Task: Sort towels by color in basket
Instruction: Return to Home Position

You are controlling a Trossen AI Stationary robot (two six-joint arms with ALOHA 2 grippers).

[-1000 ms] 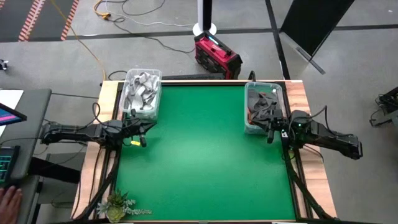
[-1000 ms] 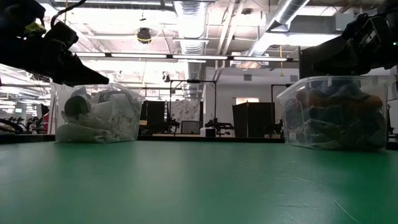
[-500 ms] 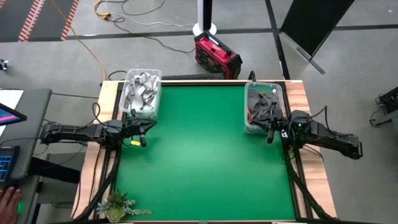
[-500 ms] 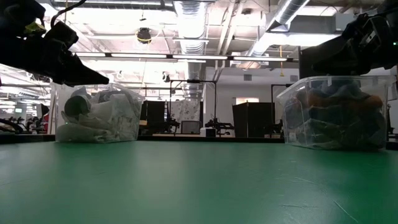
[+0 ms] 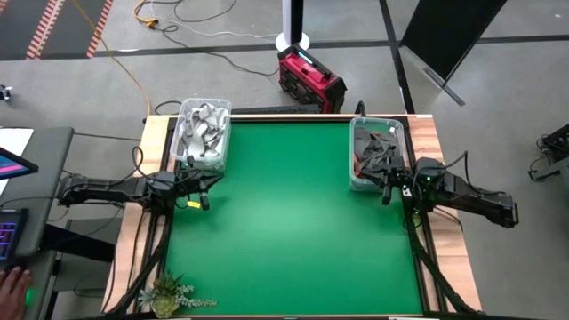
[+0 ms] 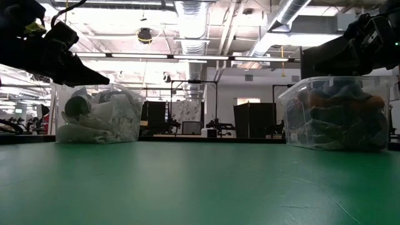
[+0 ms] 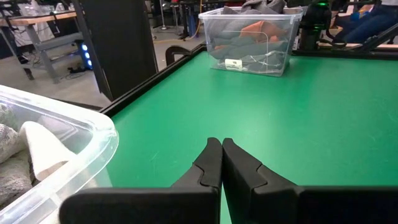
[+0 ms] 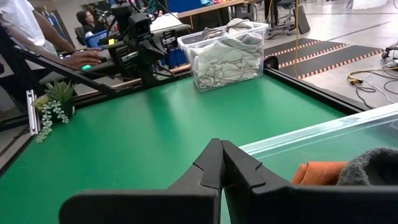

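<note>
White and light grey towels fill a clear bin at the table's far left; it also shows in the low view and the right wrist view. Dark grey and rust orange towels fill a clear bin at the far right, which also shows in the left wrist view. My left gripper is shut and empty, just near of the left bin. My right gripper is shut and empty, by the right bin's near end.
A small potted plant stands at the table's near left corner. The green table top lies bare between the two bins. A person's hand rests at a keyboard beyond the table's left edge.
</note>
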